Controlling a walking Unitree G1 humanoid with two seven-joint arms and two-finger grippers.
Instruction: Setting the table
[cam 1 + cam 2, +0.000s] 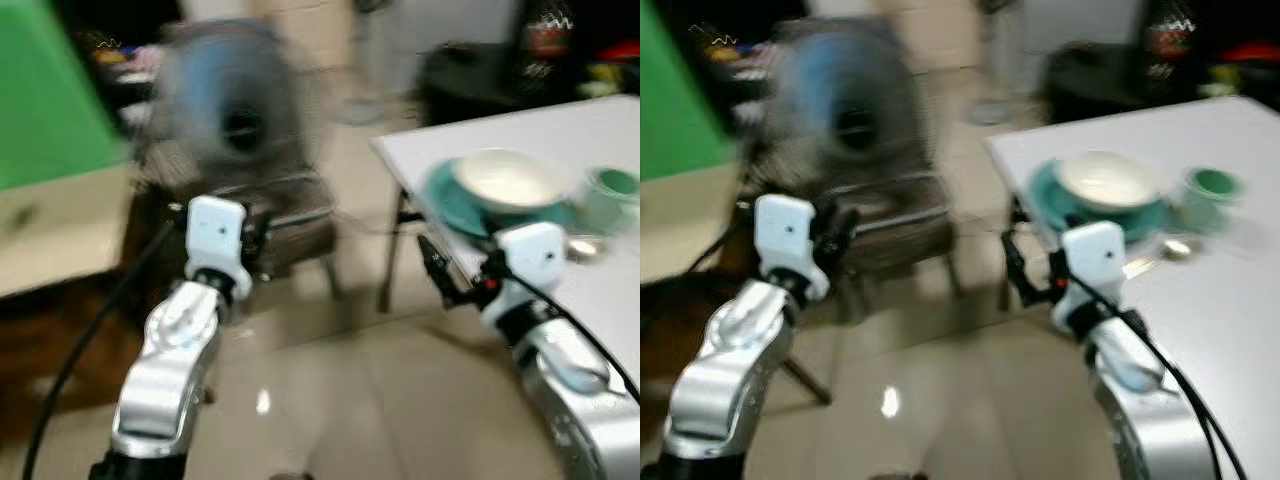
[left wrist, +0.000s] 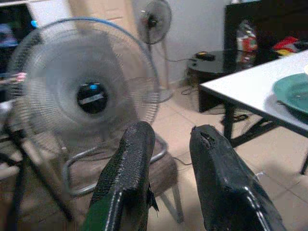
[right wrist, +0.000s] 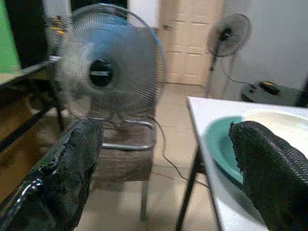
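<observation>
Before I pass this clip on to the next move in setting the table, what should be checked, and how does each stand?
1. Right gripper open, nothing held: ok.
2. Left gripper holds nothing, fingers slightly apart: ok.
3. White bowl sits on the teal plate, on the white table: ok.
4. Green cup stands beside the plate: ok.
5. Head views sharp enough to aim: not ok, blurred.
6. Fan on the chair stands apart from both grippers: ok.
</observation>
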